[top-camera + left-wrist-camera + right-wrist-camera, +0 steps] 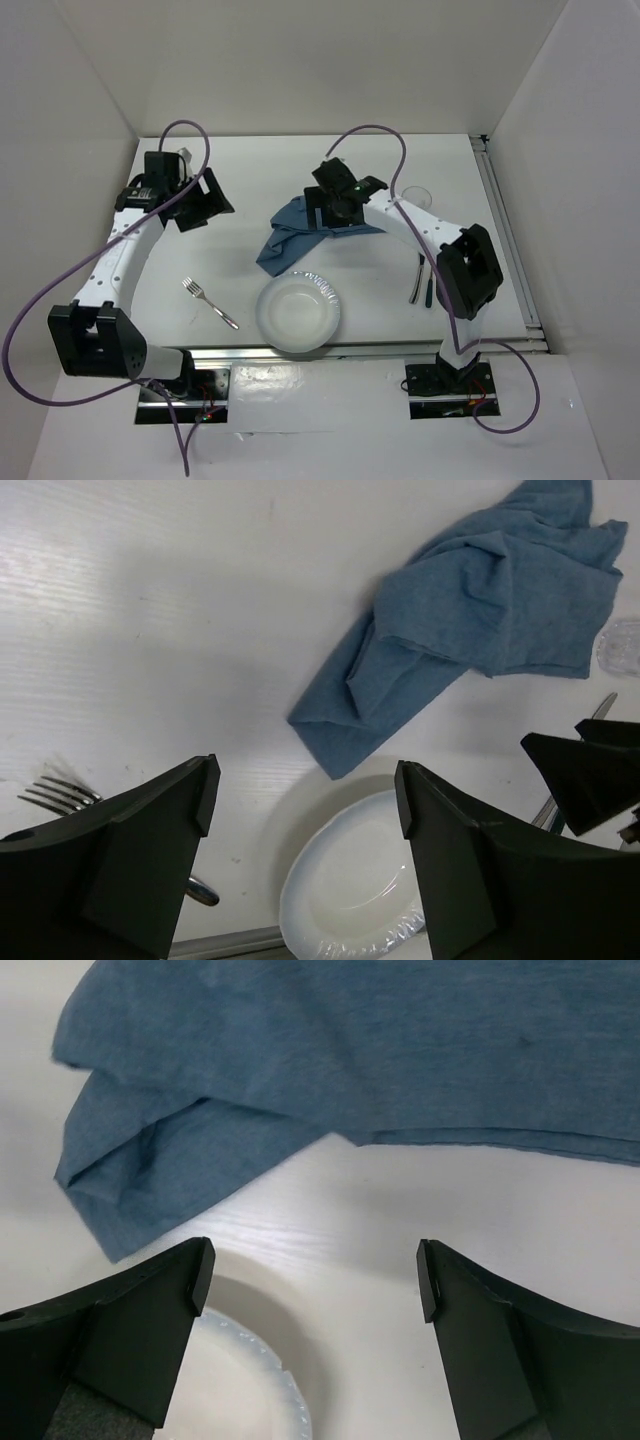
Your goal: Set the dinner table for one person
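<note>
Two pincers, both spread wide, nothing held. The right gripper [312, 1265] hovers at the edge of the crumpled blue cloth [350, 1050]: the cloth is just ahead of its jaws, the plate [299, 312] rim just behind them. The left gripper [305, 790] hangs well apart from the cloth, with the fork [210, 303] near one finger. The dinner table [250, 170] lies under both pincers.

Risks:
- The pinch may catch one fold only, so the cloth comes up bunched.
- A dragged cloth may sweep onto the plate or knock the glass [418, 196] beside the right wrist.
- Jaws dropped too low may scrape the table.
</note>
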{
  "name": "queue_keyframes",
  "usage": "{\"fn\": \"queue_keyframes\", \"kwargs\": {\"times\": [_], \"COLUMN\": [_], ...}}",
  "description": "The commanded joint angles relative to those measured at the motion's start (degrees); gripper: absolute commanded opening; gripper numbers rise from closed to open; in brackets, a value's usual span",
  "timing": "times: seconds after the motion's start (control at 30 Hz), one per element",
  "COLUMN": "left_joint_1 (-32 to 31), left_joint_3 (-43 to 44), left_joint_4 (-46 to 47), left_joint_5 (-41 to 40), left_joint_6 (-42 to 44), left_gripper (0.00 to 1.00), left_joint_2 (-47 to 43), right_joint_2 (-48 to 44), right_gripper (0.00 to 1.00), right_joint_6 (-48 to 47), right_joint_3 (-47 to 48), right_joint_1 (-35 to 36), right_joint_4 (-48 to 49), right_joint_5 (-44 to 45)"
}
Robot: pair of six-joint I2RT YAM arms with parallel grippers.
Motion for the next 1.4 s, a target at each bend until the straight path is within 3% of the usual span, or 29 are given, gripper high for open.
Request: {"fn": "queue_keyframes", "kwargs": {"times": [0.0,0.1,0.2,0.27,0.4,0.53,0.63,0.83,0.93,0.97,1.0,1.07,1.1,1.37], "left_joint_1": [4.64,7.82,11.16,11.96,12.49,12.49,12.49,12.49,12.49,12.49,12.49,12.49,12.49,2.83], "left_joint_3": [-2.41,-6.62,-11.10,-13.92,-16.30,-18.14,-19.37,-20.08,-20.60,-20.61,-21.13,-21.83,-22.53,-23.95], "left_joint_4": [-0.43,-0.97,-0.97,0.35,0.97,0.97,0.97,0.97,0.97,0.97,1.49,3.07,3.77,11.33], "left_joint_5": [1.18,2.06,5.39,5.93,7.34,8.39,8.39,8.39,9.00,9.53,9.53,12.59,13.83,17.88], "left_joint_6": [-3.60,-6.14,-7.64,-8.35,-8.97,-8.44,-8.44,-8.44,-7.83,-7.83,-7.83,-7.83,-7.30,-12.12], "left_gripper": [0.88,0.79,0.77,0.77,0.77,0.77,0.77,0.77,0.79,0.80,0.82,0.83,0.85,0.85], "left_joint_2": [-0.93,-4.17,-6.55,-8.84,-10.16,-10.69,-10.69,-11.22,-11.22,-11.22,-11.22,-10.69,-9.99,-1.39], "right_joint_2": [-1.67,-0.53,1.31,5.96,18.33,26.16,29.86,33.74,34.36,34.36,34.36,33.06,32.35,17.86], "right_gripper": [0.91,0.83,0.73,0.73,0.88,0.88,0.85,0.69,0.56,0.50,0.35,0.17,0.00,0.00], "right_joint_6": [-3.41,-5.33,-9.11,-9.66,-11.06,-11.77,-11.77,-11.77,-11.77,-11.77,-11.77,-11.77,-11.77,-10.19], "right_joint_3": [1.90,3.93,6.91,12.15,23.68,33.96,36.27,38.82,38.82,38.82,39.34,39.35,39.35,30.84], "right_joint_1": [2.95,6.46,10.33,10.87,11.39,12.00,12.01,12.01,12.01,12.01,12.01,12.01,12.01,10.69], "right_joint_4": [2.64,4.21,8.35,7.66,3.09,1.85,1.85,1.68,1.68,1.15,1.15,1.15,1.15,3.60], "right_joint_5": [-1.56,1.95,4.07,4.60,3.98,4.50,7.84,13.38,14.09,14.61,15.31,15.32,15.84,11.72]}}
